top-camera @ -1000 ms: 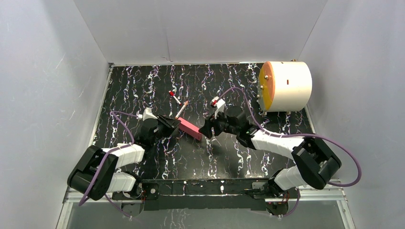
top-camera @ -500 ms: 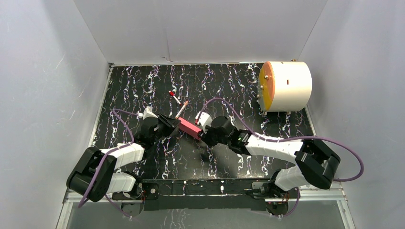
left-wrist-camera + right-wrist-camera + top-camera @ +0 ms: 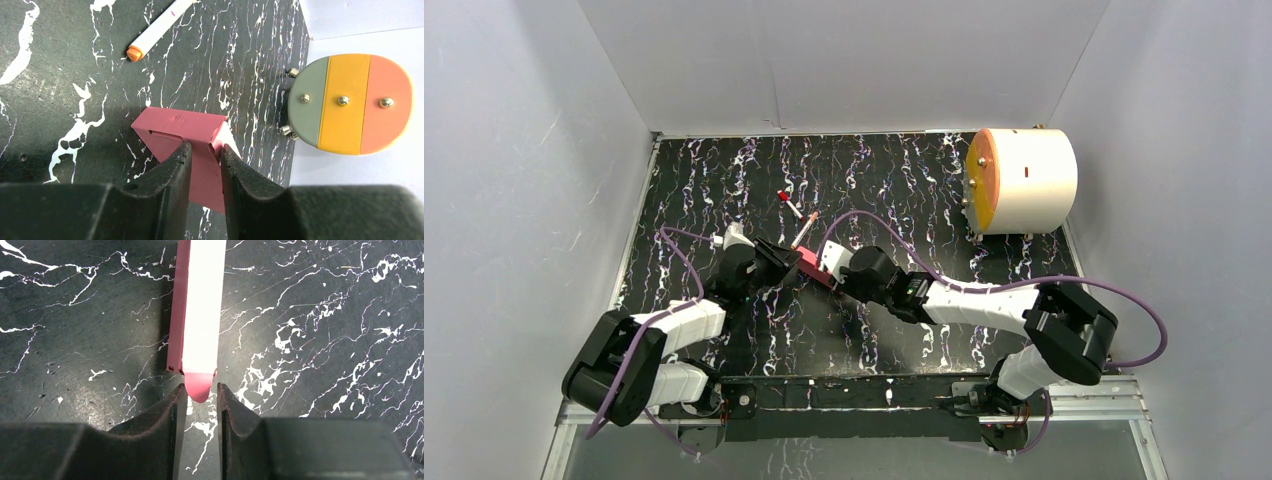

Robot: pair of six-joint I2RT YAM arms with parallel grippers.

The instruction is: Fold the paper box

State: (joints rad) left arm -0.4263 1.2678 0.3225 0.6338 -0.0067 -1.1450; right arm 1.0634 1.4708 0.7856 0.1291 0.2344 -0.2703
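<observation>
Two claws meet the paper box (image 3: 175, 125), well apart from the white drum (image 3: 1022, 180): your left claw (image 3: 206, 147) clamps one end, likely steadying it — right claw (image 3: 200, 387) sits narrow around the other end, grip unclear.

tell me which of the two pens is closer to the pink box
The slanted pen, lying just behind the box. The other pen, the one with the bright red cap, lies farther back.
</observation>
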